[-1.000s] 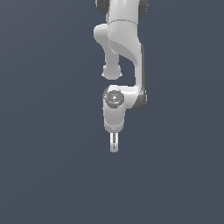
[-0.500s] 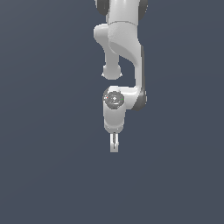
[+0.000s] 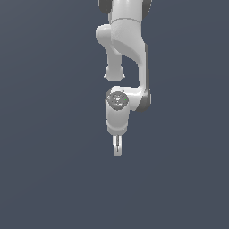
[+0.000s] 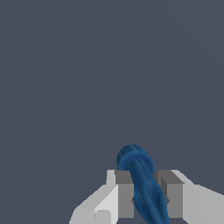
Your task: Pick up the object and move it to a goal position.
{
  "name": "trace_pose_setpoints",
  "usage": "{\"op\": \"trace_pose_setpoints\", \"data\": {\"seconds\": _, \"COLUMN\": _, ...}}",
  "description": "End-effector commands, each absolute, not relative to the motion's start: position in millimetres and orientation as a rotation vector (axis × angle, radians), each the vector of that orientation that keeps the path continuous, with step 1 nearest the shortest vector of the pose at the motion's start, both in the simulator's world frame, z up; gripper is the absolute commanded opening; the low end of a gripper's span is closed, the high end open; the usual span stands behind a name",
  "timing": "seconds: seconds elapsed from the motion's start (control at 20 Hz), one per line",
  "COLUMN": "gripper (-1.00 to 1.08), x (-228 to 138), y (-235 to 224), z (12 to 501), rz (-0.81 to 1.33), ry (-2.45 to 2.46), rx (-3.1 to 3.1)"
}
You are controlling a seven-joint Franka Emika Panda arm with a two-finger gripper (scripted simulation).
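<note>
The small dark blue object (image 4: 142,183), a glossy rounded body with a ridged, ring-like end, sits between the two fingers of the white gripper (image 4: 146,194). In the wrist view the grey inner pads (image 4: 124,192) press against both of its sides, and its rounded end sticks out beyond the fingertips. The gripper is thus closed on the object, which is carried by the fingers and touches nothing else that can be seen.

In the exterior view the gripper (image 3: 117,150) points straight down, seen narrow and edge-on, so that its fingers cannot be told apart. The blue object cannot be made out there: it is too small and is masked by the fingers.

Above the gripper stands the white wrist housing, which bears a round grey disc (image 3: 118,99) facing the camera. From this housing the white jointed robot arm (image 3: 127,40) rises to the upper edge of the exterior view, where dark joint rings show on either side of it. The arm hangs near the middle of the picture.

The flat, plain slate-grey ground (image 3: 49,170) fills the rest of both views. Whether the gripper's tips are near it or well above it cannot be told, as no shadow or contact is visible.
</note>
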State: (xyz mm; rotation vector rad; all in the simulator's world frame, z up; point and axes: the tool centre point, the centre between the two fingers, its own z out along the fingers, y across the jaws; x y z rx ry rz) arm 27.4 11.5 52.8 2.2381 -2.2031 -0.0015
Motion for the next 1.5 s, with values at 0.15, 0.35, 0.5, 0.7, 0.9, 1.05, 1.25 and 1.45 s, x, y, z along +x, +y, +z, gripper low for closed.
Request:
{"op": "trace_pose_setpoints", "data": {"seconds": 0.15, "gripper": -1.00, "x": 35, "y": 19, "z": 82, "rz": 0.000, "ry": -2.204, "rx": 2.238}}
{"op": "trace_pose_setpoints", "data": {"seconds": 0.35, "gripper": -1.00, "x": 43, "y": 28, "z": 114, "rz": 0.001, "ry": -2.204, "rx": 2.237}}
{"op": "trace_pose_setpoints", "data": {"seconds": 0.5, "gripper": -1.00, "x": 50, "y": 36, "z": 142, "rz": 0.002, "ry": -2.204, "rx": 2.237}}
{"op": "trace_pose_setpoints", "data": {"seconds": 0.7, "gripper": -1.00, "x": 60, "y": 46, "z": 182, "rz": 0.002, "ry": -2.204, "rx": 2.236}}
{"op": "trace_pose_setpoints", "data": {"seconds": 0.9, "gripper": -1.00, "x": 70, "y": 55, "z": 215, "rz": 0.002, "ry": -2.204, "rx": 2.236}}
{"op": "trace_pose_setpoints", "data": {"seconds": 1.05, "gripper": -1.00, "x": 75, "y": 61, "z": 233, "rz": 0.002, "ry": -2.204, "rx": 2.237}}
{"op": "trace_pose_setpoints", "data": {"seconds": 1.25, "gripper": -1.00, "x": 80, "y": 65, "z": 249, "rz": 0.001, "ry": -2.203, "rx": 2.238}}
{"op": "trace_pose_setpoints", "data": {"seconds": 1.45, "gripper": -1.00, "x": 83, "y": 68, "z": 257, "rz": 0.001, "ry": -2.203, "rx": 2.239}}
